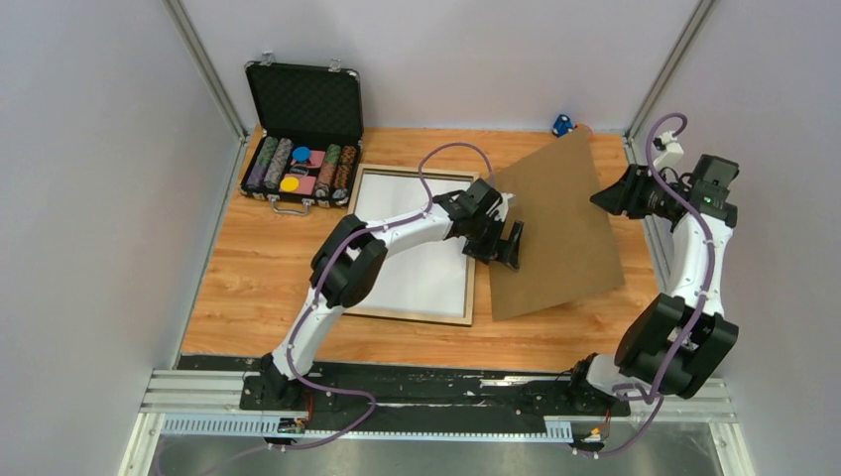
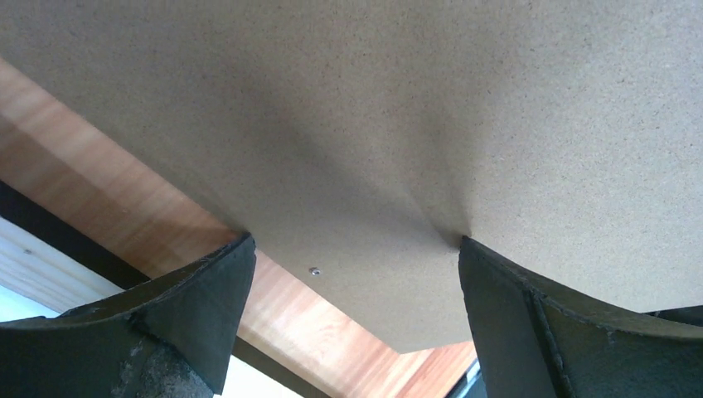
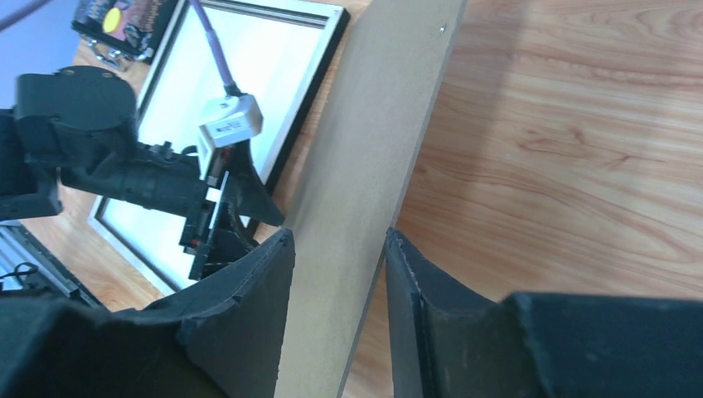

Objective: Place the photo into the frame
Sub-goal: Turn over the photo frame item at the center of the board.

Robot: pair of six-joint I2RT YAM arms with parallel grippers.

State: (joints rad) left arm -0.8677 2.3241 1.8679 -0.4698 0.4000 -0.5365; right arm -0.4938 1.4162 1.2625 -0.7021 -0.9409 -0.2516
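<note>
The frame [image 1: 412,173] lies flat on the table left of centre, pale wood edge up, its inside plain white; in the right wrist view its edge [image 3: 327,50] looks black. No beach print shows, so the photo is out of view. A brown backing board [image 1: 560,223] stands tilted right of the frame, right edge raised. My right gripper [image 1: 607,196] is part open at that raised edge, with the board [image 3: 373,149] between both fingers [image 3: 338,236]. My left gripper [image 1: 501,241] is open at the board's left edge, both fingertips against the board's face [image 2: 414,124].
An open black chip case [image 1: 302,139] with coloured chips stands at the back left. A small blue object [image 1: 562,125] sits by the back wall behind the board. Grey walls and metal posts close in the wooden table [image 1: 258,268] on three sides.
</note>
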